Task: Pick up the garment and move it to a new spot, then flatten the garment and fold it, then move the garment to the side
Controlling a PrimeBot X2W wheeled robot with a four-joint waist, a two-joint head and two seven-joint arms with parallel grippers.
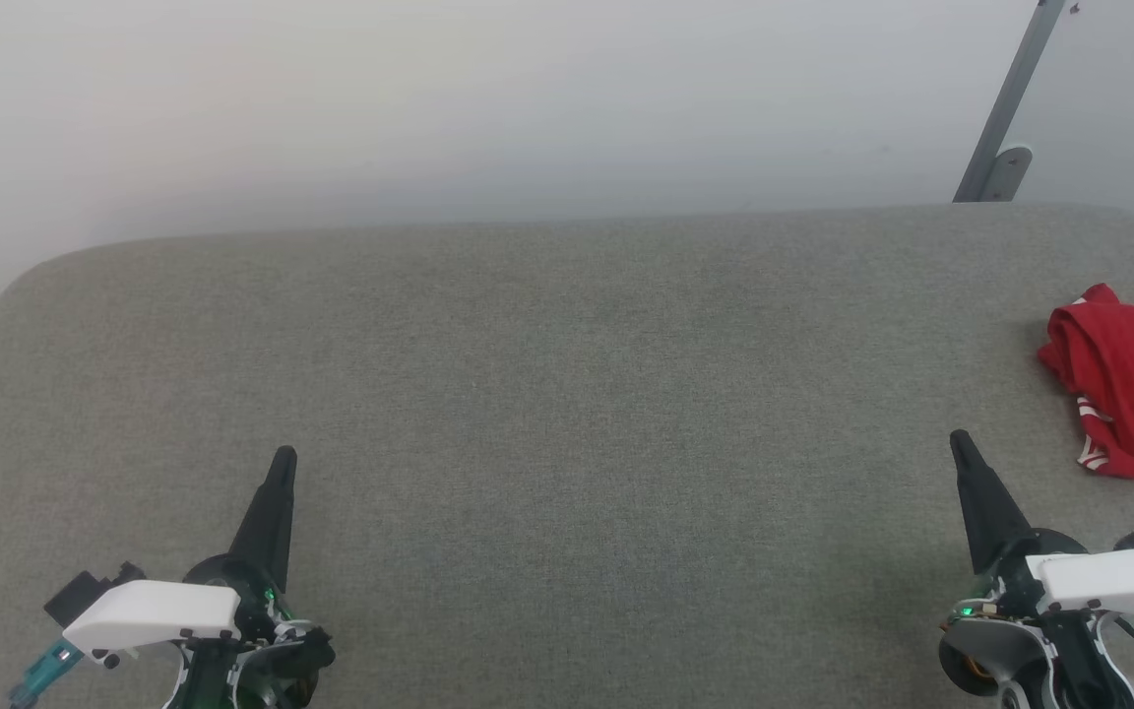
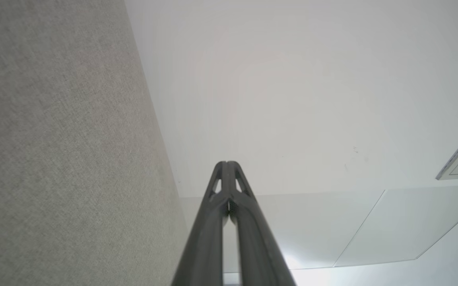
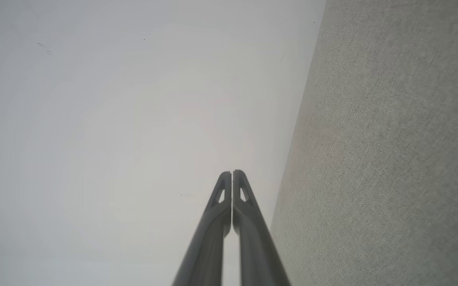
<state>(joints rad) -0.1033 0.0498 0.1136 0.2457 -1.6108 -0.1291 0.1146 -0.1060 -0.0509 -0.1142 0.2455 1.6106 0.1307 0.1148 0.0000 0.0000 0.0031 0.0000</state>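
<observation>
Far right on the table [image 1: 567,345] lies the garment [image 1: 1133,394], seemingly bunched; left gripper [image 1: 283,458] and right gripper [image 1: 959,441] sit closed, empty.

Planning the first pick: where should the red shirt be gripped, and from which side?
Probably the raised folds along the left edge of the shirt, reached by the right claw from the left: it lies bunched, and that edge faces the claw. Open the shut claw first.

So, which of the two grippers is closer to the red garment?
The right gripper: the garment lies close by it, while the left gripper sits far across the table.
</observation>
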